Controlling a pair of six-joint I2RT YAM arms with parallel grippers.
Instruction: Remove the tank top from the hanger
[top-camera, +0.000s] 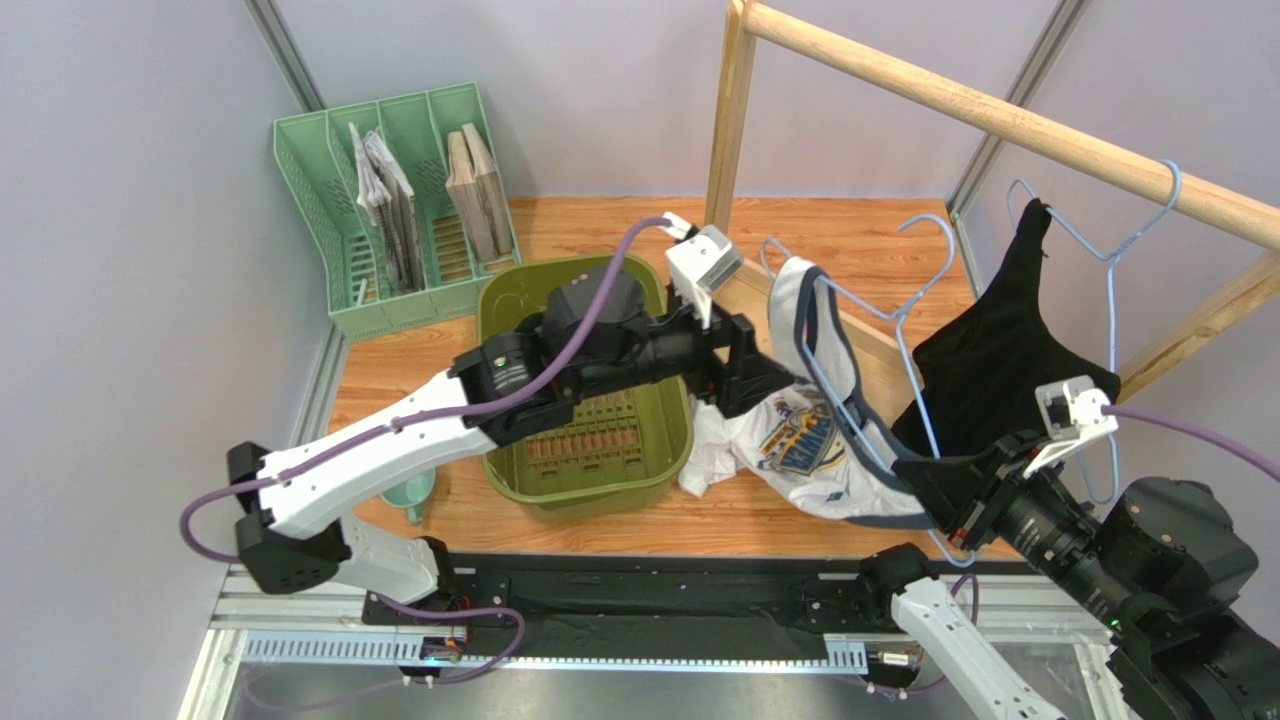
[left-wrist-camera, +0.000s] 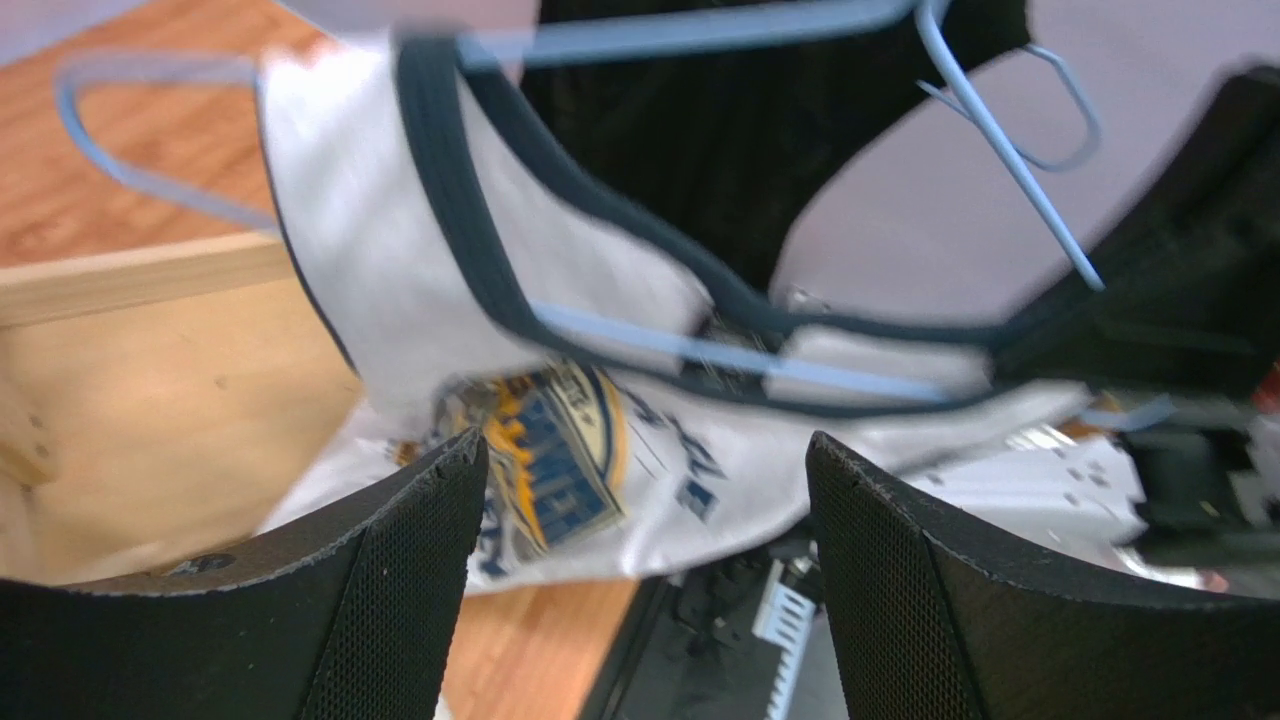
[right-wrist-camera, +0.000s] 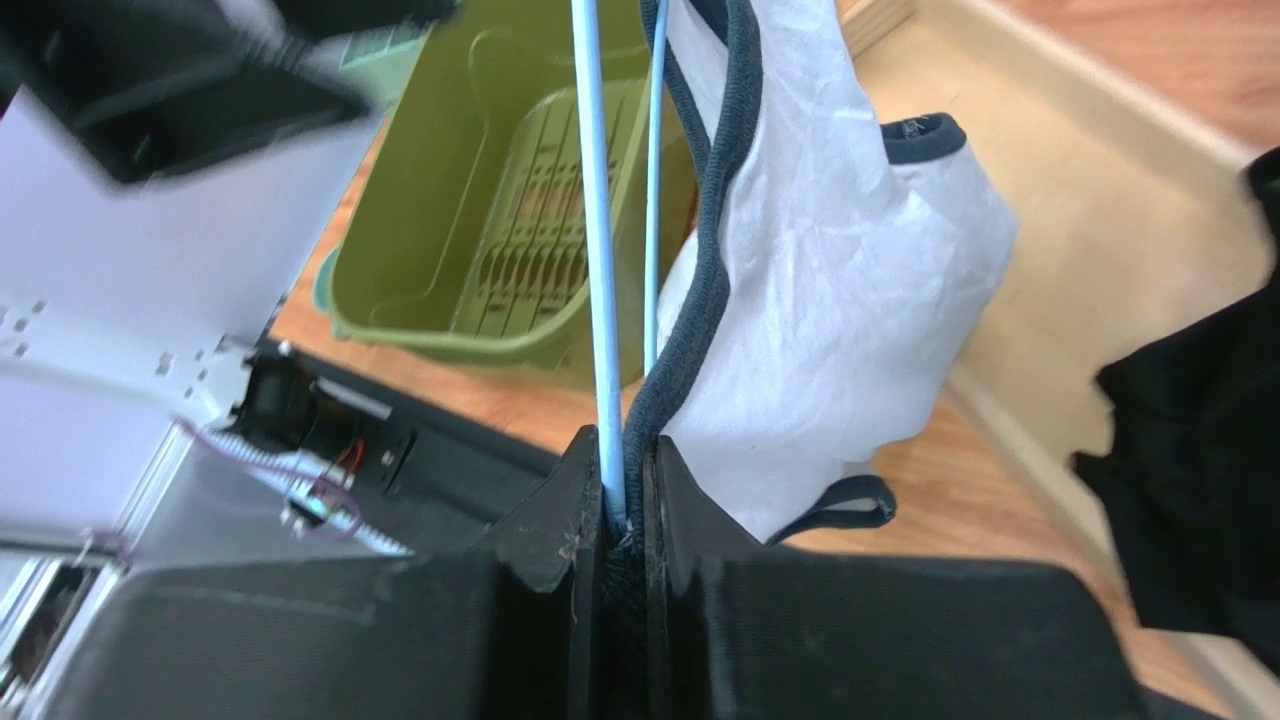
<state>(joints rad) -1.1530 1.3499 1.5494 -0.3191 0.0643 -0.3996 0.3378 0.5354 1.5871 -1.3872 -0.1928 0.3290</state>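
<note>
We judge the step in hand to be the stripping itself: the hanger is pinned and a strap has yet to be drawn off it. Our right gripper (right-wrist-camera: 628, 480) is closed tight on the thin light-blue wire of the hanger (right-wrist-camera: 597, 225), and the navy binding of the garment seems to be nipped in alongside it. Our left gripper (left-wrist-camera: 646, 495) stands wide open, its black textured pads framing the cloth without touching it. The tank top (top-camera: 789, 435) hangs slack from the hanger right of the tabletop's centre, its hem slumped toward the near edge, just beside the olive plastic basket (top-camera: 601, 488). It is soft white jersey, creased, with dark ribbed trim round neck and armholes and a blue-and-gold print on the chest. A black garment (top-camera: 999, 353) hangs behind it, near the right edge, under the wooden rail (top-camera: 977, 113). Next, we think, the left gripper must close on a strap or the neckline and draw it over the wire's shoulder; the risk is trim caught in the right grip.
</note>
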